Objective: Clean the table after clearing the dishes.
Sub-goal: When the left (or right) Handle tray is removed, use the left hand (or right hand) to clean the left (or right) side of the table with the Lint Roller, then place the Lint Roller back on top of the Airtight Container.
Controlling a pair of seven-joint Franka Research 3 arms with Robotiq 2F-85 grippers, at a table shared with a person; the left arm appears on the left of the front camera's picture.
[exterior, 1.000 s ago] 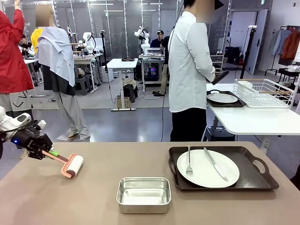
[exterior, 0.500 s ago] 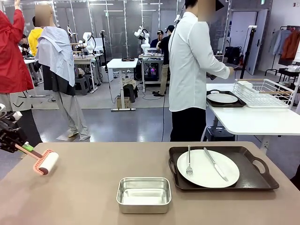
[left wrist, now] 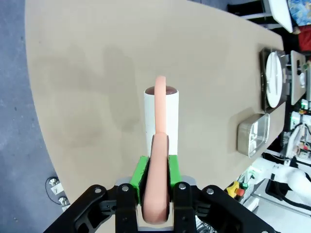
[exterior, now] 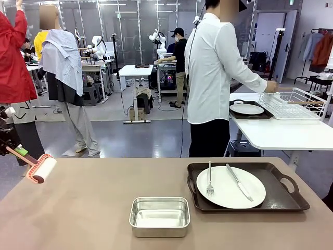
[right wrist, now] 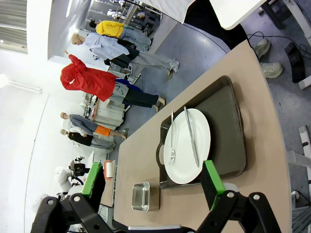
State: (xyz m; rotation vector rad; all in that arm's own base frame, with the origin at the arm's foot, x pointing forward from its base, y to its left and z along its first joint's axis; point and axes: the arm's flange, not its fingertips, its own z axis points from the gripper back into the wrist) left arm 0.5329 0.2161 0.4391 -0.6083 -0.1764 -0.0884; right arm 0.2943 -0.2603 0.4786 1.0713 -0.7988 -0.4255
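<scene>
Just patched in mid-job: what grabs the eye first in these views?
The left gripper is shut on a pink-handled lint roller at the table's left edge. At the right sits a dark tray bearing a white plate, fork and knife; an empty steel pan lies mid-table. Beyond, a person in white reaches toward a dish rack.

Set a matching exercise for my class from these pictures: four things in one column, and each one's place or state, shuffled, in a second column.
Column A
1. roller
2. steel pan
3. fork
4. right hand

Column B
a. open, holding nothing
b. lying on the white plate beside the knife
c. gripped by the left hand, near the left edge of the table
d. empty, on the table's near middle

Pairs: 1-c, 2-d, 3-b, 4-a
</scene>
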